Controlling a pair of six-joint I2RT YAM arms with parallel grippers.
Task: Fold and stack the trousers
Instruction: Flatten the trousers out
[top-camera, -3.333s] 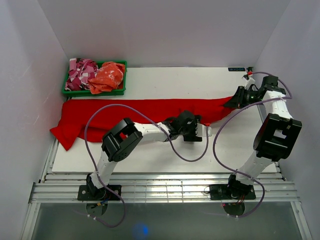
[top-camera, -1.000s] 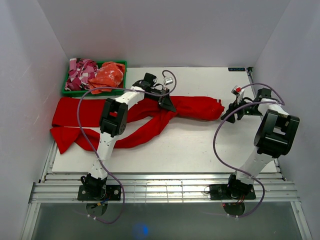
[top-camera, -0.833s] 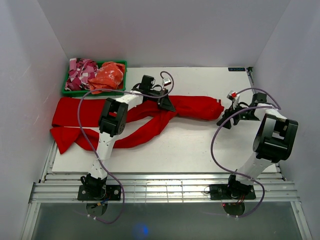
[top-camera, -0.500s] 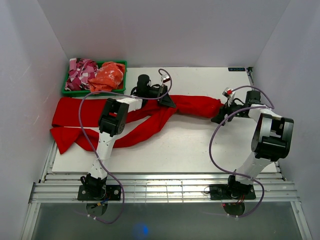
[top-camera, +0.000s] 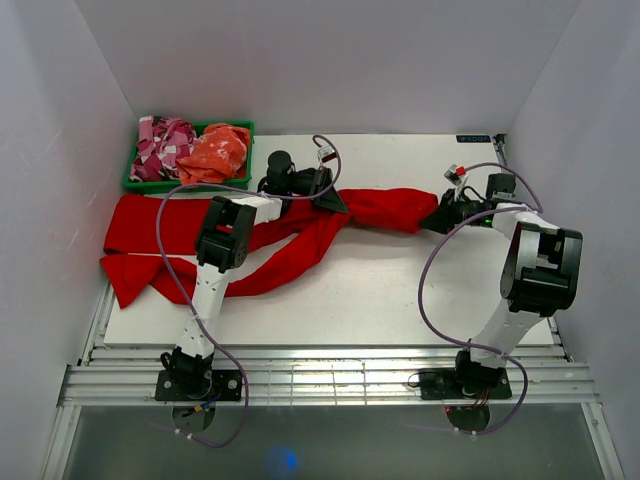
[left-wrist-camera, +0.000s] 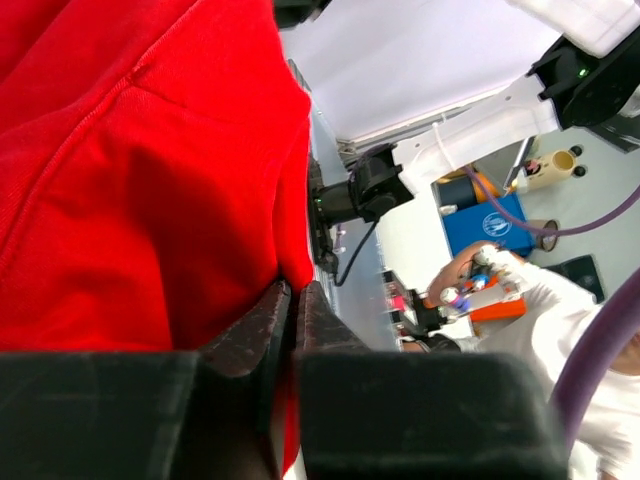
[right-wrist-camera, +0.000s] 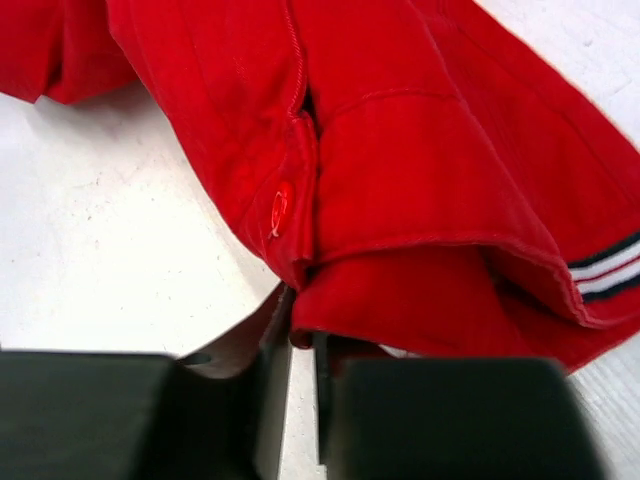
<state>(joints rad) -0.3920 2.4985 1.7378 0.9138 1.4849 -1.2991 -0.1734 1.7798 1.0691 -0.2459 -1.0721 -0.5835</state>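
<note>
The red trousers (top-camera: 390, 208) lie across the far half of the white table (top-camera: 400, 300), their legs trailing over the left edge and one fold looping toward the front. My left gripper (top-camera: 338, 203) sits at the middle of the garment. In the left wrist view its jaws (left-wrist-camera: 293, 288) are nearly together, with red cloth (left-wrist-camera: 150, 200) pinched at the tips. My right gripper (top-camera: 437, 222) is at the waistband end on the right. The right wrist view shows it (right-wrist-camera: 303, 335) shut on the hem of the red cloth (right-wrist-camera: 420, 170), next to a red button (right-wrist-camera: 282, 205).
A green tray (top-camera: 188, 186) stands at the back left corner. It holds a pink-and-white patterned garment (top-camera: 163, 145) and an orange cloth (top-camera: 215, 152). Purple cables loop from both arms over the table. White walls close in on three sides.
My right gripper has moved left to the waistband end and shut on the cloth. The left gripper has shut on the cloth, risen and moved back and left to the trousers' middle.
</note>
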